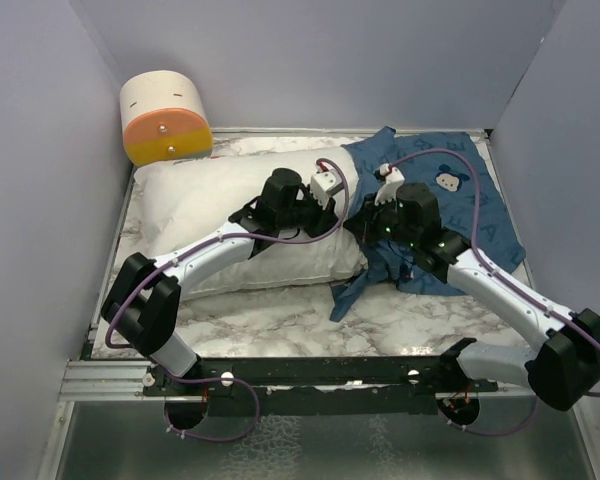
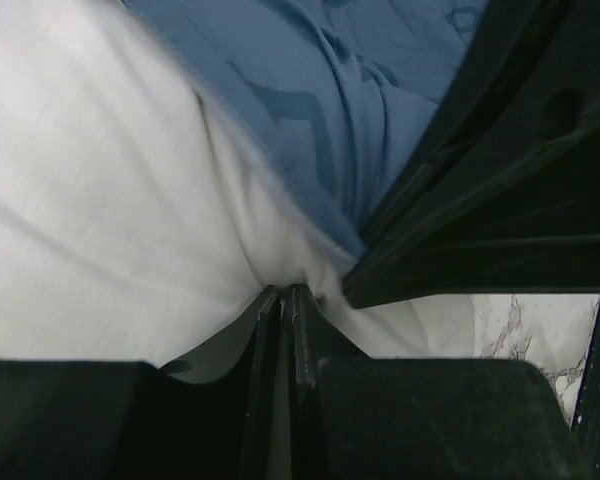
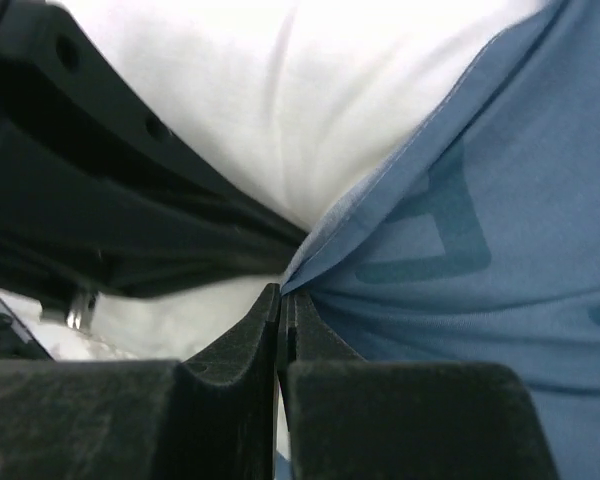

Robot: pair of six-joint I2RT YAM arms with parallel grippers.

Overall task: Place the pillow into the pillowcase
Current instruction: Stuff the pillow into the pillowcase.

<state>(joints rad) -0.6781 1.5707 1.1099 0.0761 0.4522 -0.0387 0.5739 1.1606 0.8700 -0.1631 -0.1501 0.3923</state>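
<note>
The white pillow (image 1: 210, 200) lies across the left and middle of the table. The dark blue pillowcase (image 1: 470, 200) is spread at the right, and its open edge meets the pillow's right end. My left gripper (image 1: 342, 205) is at that end, its jaws shut on a pinch of white pillow (image 2: 100, 200) fabric, seen at the left gripper (image 2: 285, 292). My right gripper (image 1: 365, 222) is close beside it. In the right wrist view the right gripper (image 3: 283, 292) is shut on the hem of the pillowcase (image 3: 480, 230), with the pillow (image 3: 310, 90) just behind. The pillowcase (image 2: 320, 80) drapes over the pillow's corner.
An orange and cream cylinder (image 1: 165, 120) stands at the back left corner. Grey walls close in the marble table (image 1: 280, 320) on three sides. A metal rail (image 1: 110, 380) runs along the near edge. The two wrists nearly touch each other.
</note>
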